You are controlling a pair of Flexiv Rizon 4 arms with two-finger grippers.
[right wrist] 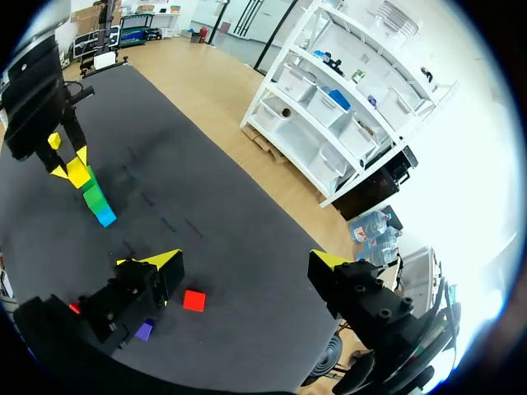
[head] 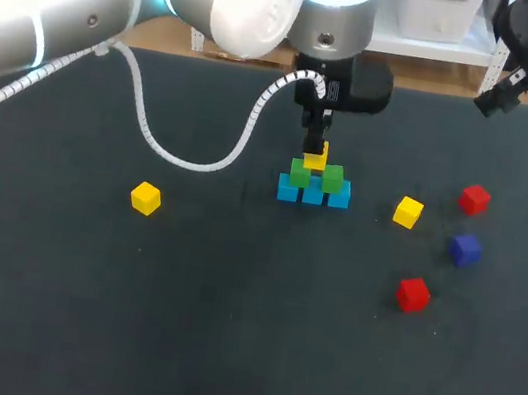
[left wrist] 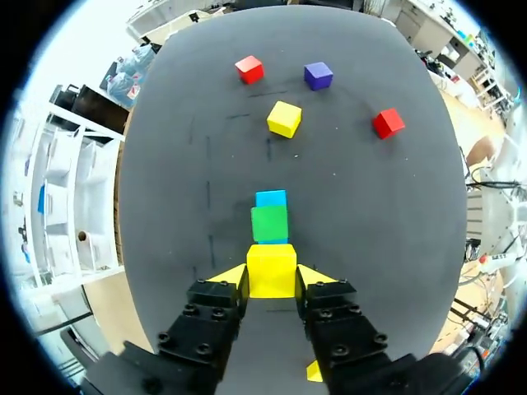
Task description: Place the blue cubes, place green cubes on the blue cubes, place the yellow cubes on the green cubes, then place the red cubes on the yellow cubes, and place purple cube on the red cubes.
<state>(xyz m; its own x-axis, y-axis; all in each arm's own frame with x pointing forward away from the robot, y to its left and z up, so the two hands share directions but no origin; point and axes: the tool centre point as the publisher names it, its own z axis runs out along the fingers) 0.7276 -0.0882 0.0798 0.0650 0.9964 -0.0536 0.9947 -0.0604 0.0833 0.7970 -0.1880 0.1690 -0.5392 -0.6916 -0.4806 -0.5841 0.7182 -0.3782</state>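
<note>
Three blue cubes [head: 313,195] lie in a row at the table's middle, with two green cubes [head: 301,172] on top of them. My left gripper [head: 315,147] hangs straight above, shut on a yellow cube [head: 316,157] just above the green pair. In the left wrist view this yellow cube [left wrist: 271,270] is held between the yellow-tipped fingers [left wrist: 233,275], with a green cube [left wrist: 269,223] and a blue cube [left wrist: 271,198] just ahead. My right gripper [right wrist: 245,263] is open and empty, high at the table's far right corner [head: 499,95].
Loose cubes lie right of the stack: a yellow one [head: 407,212], two red ones [head: 475,199] [head: 413,294] and a purple one [head: 465,249]. Another yellow cube [head: 145,198] lies alone at the left. The left arm's white cable [head: 190,157] droops above the table.
</note>
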